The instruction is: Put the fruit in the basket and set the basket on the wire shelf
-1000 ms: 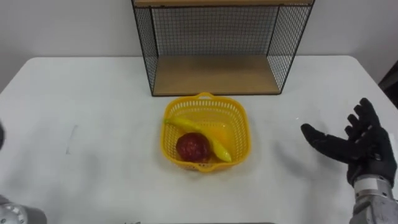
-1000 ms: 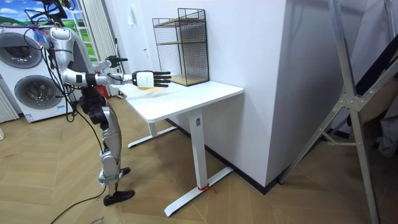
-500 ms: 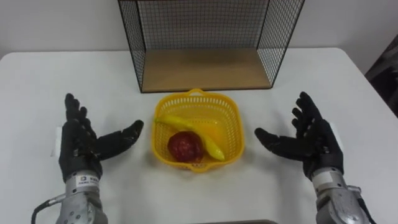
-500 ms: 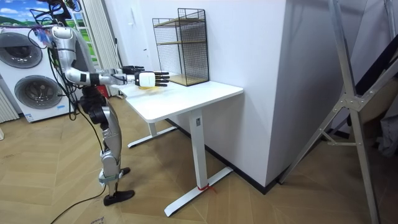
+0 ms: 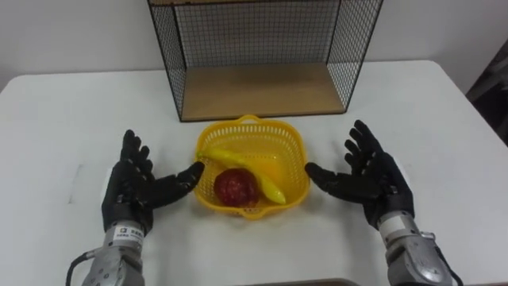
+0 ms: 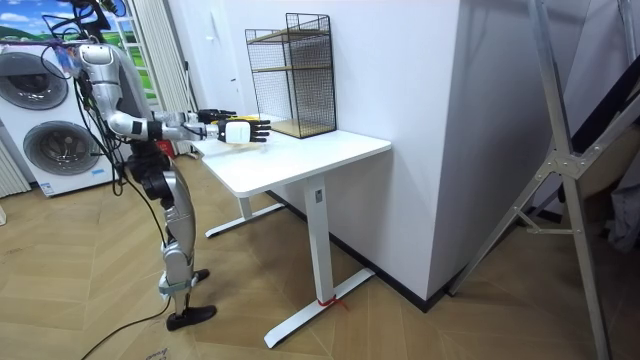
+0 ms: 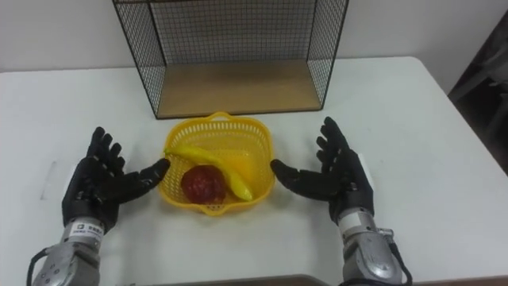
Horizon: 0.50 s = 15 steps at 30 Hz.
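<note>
On the desk, in the left eye view, the yellow basket holds a banana and a red fruit, in front of the wire shelf. The left robot hand and right robot hand, fingers spread and empty, are just beside it. In the room view, the robot stands at the desk's end, arms outstretched. In the right eye view, both thumbs point toward the basket.

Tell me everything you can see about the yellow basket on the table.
The yellow plastic lattice basket is squarish with rounded corners, a wavy rim and a small raised tab at its far edge. It sits upright on the white table, just in front of the black wire shelf, and holds a yellow banana and a round dark red fruit. The open left hand and right hand flank it, thumbs near its sides; contact cannot be told.
</note>
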Available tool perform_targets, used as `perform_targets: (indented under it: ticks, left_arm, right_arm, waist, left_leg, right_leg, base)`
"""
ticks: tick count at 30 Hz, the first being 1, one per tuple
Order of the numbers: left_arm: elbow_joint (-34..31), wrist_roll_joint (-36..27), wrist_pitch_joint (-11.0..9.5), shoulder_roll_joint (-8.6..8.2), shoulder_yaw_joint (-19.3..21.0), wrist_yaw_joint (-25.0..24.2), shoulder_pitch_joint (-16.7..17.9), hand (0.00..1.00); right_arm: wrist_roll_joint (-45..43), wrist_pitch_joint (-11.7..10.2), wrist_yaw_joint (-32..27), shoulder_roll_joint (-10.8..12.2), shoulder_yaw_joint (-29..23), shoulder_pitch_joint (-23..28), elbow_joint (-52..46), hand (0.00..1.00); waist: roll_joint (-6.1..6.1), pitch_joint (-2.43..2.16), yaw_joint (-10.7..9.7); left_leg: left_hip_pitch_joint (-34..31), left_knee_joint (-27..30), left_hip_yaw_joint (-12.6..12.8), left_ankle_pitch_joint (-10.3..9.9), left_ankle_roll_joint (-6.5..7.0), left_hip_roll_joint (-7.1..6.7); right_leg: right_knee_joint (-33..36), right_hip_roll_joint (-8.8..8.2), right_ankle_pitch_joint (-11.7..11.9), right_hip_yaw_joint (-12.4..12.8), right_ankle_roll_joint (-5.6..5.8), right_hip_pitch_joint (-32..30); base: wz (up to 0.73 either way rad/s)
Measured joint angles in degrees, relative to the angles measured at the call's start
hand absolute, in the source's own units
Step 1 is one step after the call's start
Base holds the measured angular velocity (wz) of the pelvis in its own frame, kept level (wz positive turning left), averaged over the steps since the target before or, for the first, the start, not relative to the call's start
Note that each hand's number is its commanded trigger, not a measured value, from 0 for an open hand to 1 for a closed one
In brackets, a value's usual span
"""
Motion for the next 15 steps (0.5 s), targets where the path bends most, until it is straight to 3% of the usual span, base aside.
perform_targets:
  ticks: [15]
  left_arm:
    - [2.22,-1.69,0.81,-0.20,-1.64,-4.95,-0.12,0.00]
  right_arm:
    - [1.91,0.20,3.50,1.86,1.53,-0.55,0.18,0.00]
  waist:
    - [0.10,0.35,0.04]
  left_leg:
    - [0.57,-0.10,0.07,0.01,0.02,0.02]
  right_leg:
    - [0.11,0.00,0.00,0.01,0.00,0.03]
  base:
    - [0.00]
